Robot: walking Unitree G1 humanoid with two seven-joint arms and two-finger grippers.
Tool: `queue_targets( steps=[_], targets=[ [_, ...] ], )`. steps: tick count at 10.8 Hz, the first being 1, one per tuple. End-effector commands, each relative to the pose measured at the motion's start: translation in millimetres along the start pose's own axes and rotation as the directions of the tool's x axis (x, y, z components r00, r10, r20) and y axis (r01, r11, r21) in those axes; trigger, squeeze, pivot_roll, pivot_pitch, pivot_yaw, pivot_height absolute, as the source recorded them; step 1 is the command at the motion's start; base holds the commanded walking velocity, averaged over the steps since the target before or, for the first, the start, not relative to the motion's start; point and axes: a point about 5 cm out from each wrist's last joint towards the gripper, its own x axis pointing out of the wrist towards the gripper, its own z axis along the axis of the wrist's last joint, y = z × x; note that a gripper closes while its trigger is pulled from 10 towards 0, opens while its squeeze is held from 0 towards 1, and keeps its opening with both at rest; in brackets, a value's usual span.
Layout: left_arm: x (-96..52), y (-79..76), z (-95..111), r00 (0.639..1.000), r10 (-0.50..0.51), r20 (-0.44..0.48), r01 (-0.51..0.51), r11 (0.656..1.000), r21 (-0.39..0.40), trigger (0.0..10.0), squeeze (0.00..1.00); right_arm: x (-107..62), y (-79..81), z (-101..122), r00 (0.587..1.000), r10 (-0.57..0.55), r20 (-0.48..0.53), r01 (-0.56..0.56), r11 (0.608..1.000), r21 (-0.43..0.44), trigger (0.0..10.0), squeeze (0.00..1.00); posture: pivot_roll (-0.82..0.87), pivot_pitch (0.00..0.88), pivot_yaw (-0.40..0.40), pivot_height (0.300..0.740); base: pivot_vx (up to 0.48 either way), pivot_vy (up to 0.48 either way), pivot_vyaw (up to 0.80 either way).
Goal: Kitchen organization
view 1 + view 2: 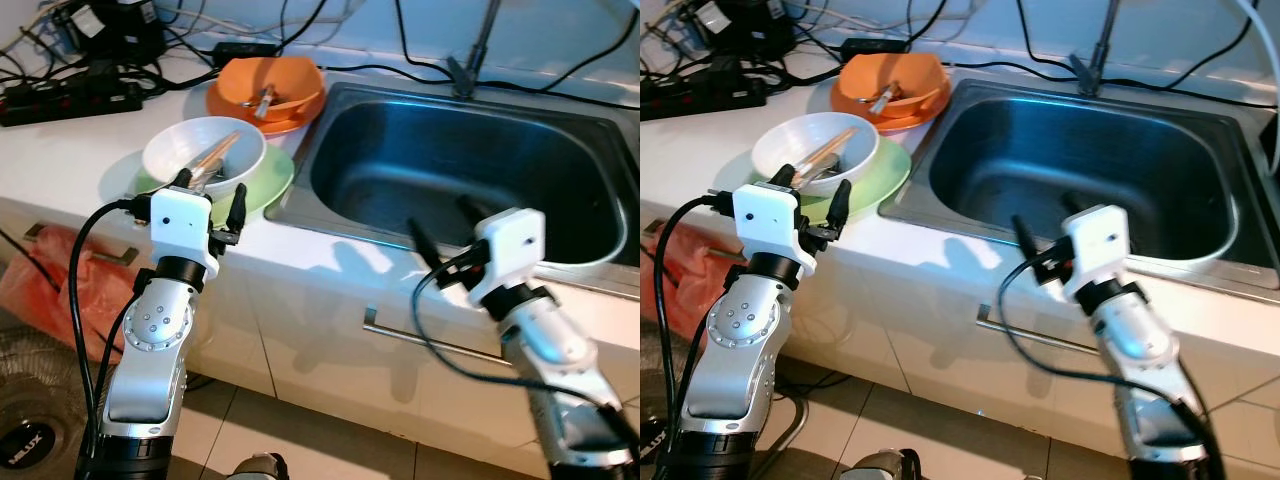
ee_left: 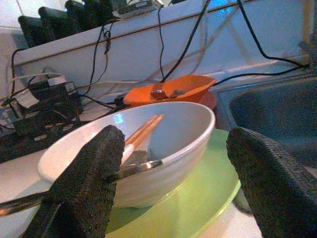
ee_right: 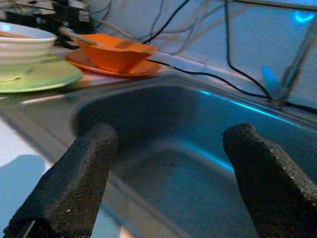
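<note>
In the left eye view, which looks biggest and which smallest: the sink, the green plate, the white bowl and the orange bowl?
1. The sink, by far.
2. The green plate.
3. The white bowl and the orange bowl look alike; the orange one sits farther from the camera, so I won't rank them.

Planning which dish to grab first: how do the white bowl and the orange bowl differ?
The white bowl sits on a green plate, nearer the left gripper; the orange bowl sits on an orange plate, farther back. The white bowl holds chopsticks; the orange bowl's rim looks more angular. Both stand upright on the counter, left of the sink.
</note>
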Motion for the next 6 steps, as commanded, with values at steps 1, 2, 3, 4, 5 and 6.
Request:
queue_targets(
  steps=[1,2,3,4,5,6],
  targets=[
    [1.1,0.1,0,1.000,-0.011,-0.001,0.011,1.000,0.003,10.0,0.00,3.2,-4.0,4,1.000,0.001,0.018,0.000,1.000,-0.011,10.0,0.00,0.04,0.076,0.052,0.740,0.000,0.000,0.00],
    [2.8,0.2,3,1.000,-0.008,0.006,0.008,1.000,0.000,10.0,0.00,4.7,-2.6,5,1.000,0.003,0.026,-0.003,1.000,-0.012,10.0,0.00,0.04,0.076,0.054,0.740,0.000,0.000,0.00],
    [3.8,-0.1,4,1.000,-0.001,0.010,0.001,1.000,-0.002,10.0,0.00,4.1,0.1,7,0.999,0.011,0.031,-0.011,1.000,-0.011,10.0,0.00,0.04,0.077,0.060,0.740,0.000,0.000,0.00],
    [3.8,1.8,2,1.000,0.015,0.002,-0.015,1.000,-0.001,10.0,0.00,2.1,3.6,6,0.999,0.024,0.026,-0.024,1.000,-0.001,10.0,0.00,0.04,0.079,0.068,0.740,0.000,0.000,0.00],
    [4.4,3.7,0,1.000,0.027,0.000,-0.027,1.000,0.007,10.0,0.00,1.0,5.9,5,0.999,0.038,0.020,-0.038,0.999,0.018,10.0,0.00,0.03,0.082,0.072,0.740,0.000,0.000,0.00],
    [5.1,4.4,-2,1.000,0.023,-0.002,-0.023,1.000,0.018,10.0,0.00,1.1,8.5,6,0.998,0.054,0.019,-0.055,0.998,0.035,10.0,0.00,0.03,0.082,0.073,0.740,0.000,0.000,0.00]
  ],
)
